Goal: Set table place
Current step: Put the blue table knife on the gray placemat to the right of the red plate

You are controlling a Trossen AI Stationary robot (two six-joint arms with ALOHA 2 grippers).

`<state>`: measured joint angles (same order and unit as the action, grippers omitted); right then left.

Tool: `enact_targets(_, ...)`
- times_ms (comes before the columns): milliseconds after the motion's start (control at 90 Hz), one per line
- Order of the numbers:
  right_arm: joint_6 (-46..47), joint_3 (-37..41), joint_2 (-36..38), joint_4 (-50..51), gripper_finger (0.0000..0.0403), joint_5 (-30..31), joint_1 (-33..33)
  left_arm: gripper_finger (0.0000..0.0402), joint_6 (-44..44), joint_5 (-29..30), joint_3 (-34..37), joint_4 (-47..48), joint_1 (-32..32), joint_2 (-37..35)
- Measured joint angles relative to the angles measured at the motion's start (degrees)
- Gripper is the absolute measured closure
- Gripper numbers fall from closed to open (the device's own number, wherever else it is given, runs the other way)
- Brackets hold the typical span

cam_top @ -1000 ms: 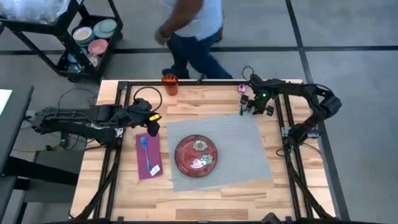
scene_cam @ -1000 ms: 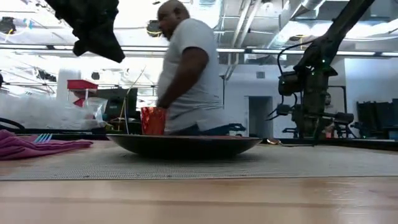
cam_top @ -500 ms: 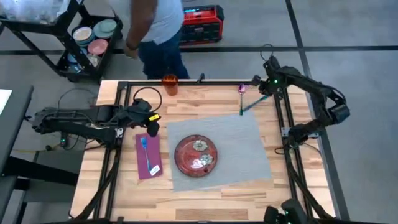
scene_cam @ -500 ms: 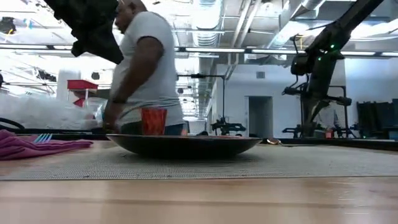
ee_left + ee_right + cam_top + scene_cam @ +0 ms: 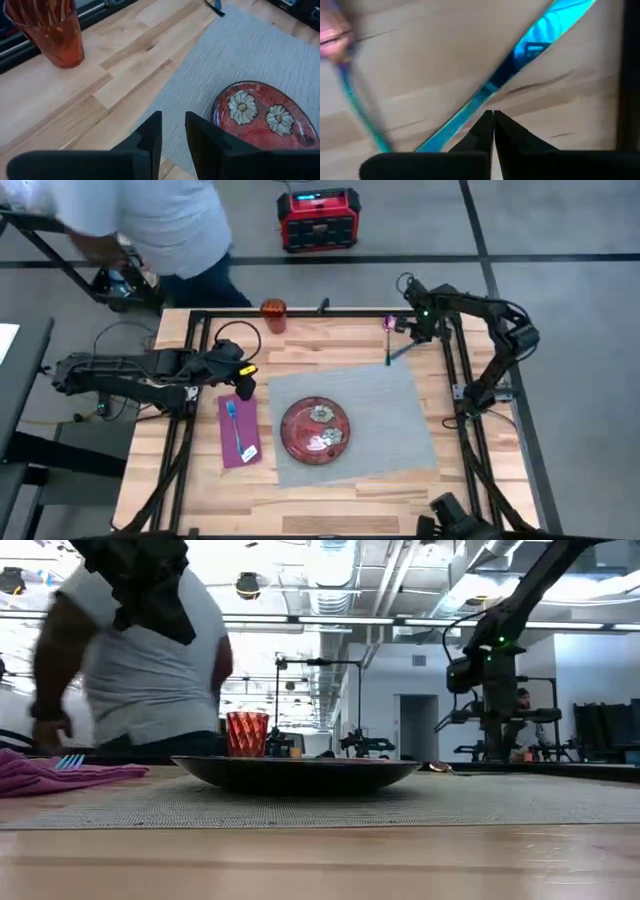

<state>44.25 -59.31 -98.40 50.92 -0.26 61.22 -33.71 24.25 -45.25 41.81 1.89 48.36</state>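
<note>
A grey placemat (image 5: pixel 385 405) lies mid-table with a red patterned plate (image 5: pixel 316 430) on it. Left of it, a purple napkin (image 5: pixel 240 442) carries a blue fork (image 5: pixel 234 423). An orange cup (image 5: pixel 273 314) stands at the far edge. A teal utensil (image 5: pixel 400 351) and a pink spoon (image 5: pixel 390 323) lie on the wood beyond the mat's far right corner. My right gripper (image 5: pixel 418 332) is shut right over the teal utensil (image 5: pixel 520 55). My left gripper (image 5: pixel 173 132) hangs open above the napkin's far end, holding nothing. My right gripper's shut fingertips (image 5: pixel 487 120) point down and stand right at the edge of the teal utensil's long handle (image 5: pixel 470 107), which lies flat on the wood. Whether they touch it, I cannot tell.
A person (image 5: pixel 160 220) bends toward a black cart (image 5: pixel 110 280) beyond the table's far left corner. A red box (image 5: pixel 317 218) sits on the floor behind the table. Bare wood lies along the near edge and right of the mat.
My right gripper rose off the teal utensil toward the far right corner, then came back down over it. The utensil lies where it was half a second ago. The person walked from behind the cup toward the cart at the left.
</note>
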Motion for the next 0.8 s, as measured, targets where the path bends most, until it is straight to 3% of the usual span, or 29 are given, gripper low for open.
enact_targets(378, 0.3, 0.0, -0.3, -0.8, 0.0403, -0.1, 0.4, 0.0334, 1.1, 0.0, 0.0, 2.4, 0.0, 0.0)
enact_targets(700, 1.5, 0.0, -0.3, 0.0, 0.0403, -6.4, 1.2, 0.0334, 1.5, -0.3, 0.0, 2.5, 0.0, 0.0)
enact_targets(800, -1.2, -0.2, -1.0, 0.0, 0.0403, -13.0, 2.8, 0.0334, 1.3, -2.5, 0.0, 3.1, 0.0, 0.0)
